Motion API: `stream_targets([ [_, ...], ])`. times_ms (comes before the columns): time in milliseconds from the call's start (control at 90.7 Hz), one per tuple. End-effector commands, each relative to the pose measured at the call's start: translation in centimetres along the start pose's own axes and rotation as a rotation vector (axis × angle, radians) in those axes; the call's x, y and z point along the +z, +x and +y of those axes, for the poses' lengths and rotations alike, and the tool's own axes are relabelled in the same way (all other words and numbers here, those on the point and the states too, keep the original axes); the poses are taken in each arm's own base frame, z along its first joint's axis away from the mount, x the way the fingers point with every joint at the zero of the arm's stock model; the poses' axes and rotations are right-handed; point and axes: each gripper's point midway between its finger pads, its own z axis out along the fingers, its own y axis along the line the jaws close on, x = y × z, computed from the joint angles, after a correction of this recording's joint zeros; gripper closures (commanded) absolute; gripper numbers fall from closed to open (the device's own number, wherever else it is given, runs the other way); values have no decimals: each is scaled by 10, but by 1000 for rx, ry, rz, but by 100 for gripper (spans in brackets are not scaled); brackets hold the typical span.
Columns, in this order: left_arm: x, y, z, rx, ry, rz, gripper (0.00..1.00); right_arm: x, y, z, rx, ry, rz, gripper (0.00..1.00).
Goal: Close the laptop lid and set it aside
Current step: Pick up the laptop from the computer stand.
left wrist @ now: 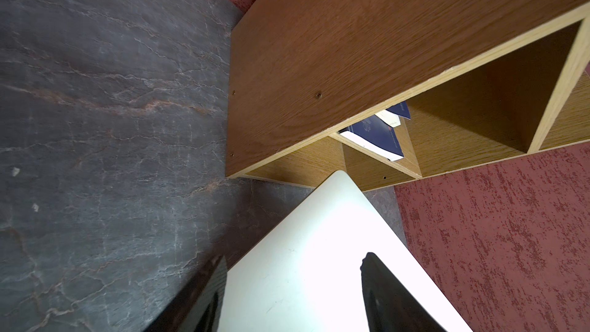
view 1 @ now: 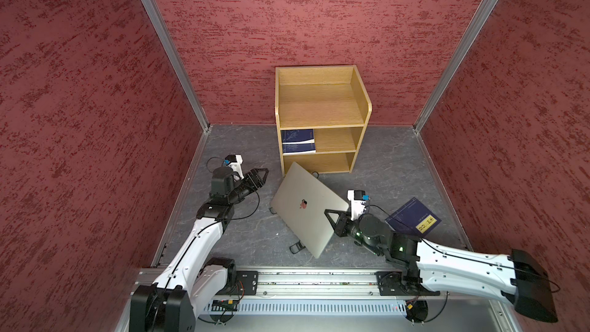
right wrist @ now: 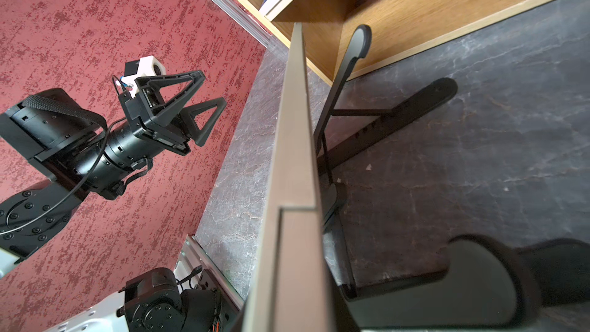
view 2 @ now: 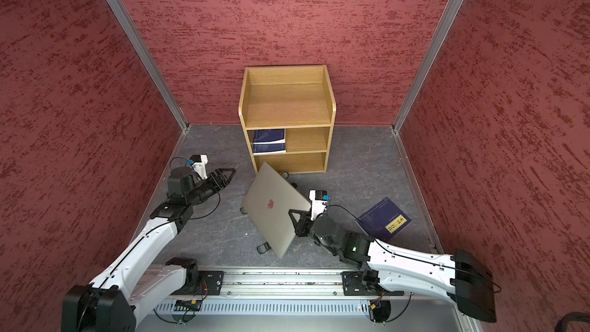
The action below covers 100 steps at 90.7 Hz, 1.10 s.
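The laptop (view 1: 297, 193) (view 2: 271, 193) is folded shut, its silver lid with the dark logo facing up, and it is held tilted above the dark table in front of the shelf. My right gripper (view 1: 327, 212) (view 2: 290, 211) is shut on the laptop's right edge, one finger lying over the lid. In the right wrist view the laptop's thin edge (right wrist: 293, 154) runs straight out from between the jaws. My left gripper (view 1: 265, 170) (view 2: 233, 170) (right wrist: 213, 87) hangs to the laptop's left, apart from it, fingers spread and empty. The left wrist view shows the bright lid (left wrist: 303, 250) beyond its open gripper (left wrist: 295, 257).
A wooden shelf unit (view 1: 322, 106) stands at the back wall with dark blue books (view 1: 298, 142) on its middle shelf. Another blue book (view 1: 413, 218) lies on the table behind my right arm. A black folding stand (view 1: 296, 248) (right wrist: 383, 122) sits under the laptop.
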Motion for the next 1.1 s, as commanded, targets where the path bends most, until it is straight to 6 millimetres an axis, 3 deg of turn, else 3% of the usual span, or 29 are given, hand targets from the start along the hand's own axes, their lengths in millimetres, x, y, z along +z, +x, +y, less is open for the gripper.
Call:
stream_targets([
  [0,-6,-2,5,-18,-34,-17,30,-21,-57,71,119,-223,-165,100],
  [452,-27,-11,7,-38,-89,-82,27,-44,-74,89,197,-323,-194,100],
  [727,-47,-20,-1,-47,-99,-128,26,-77,-94,119,204,-455,-216,100],
  [1091,-65,-22,-14,-73,-63,-156,26,-117,-109,117,261,-545,-259,100],
])
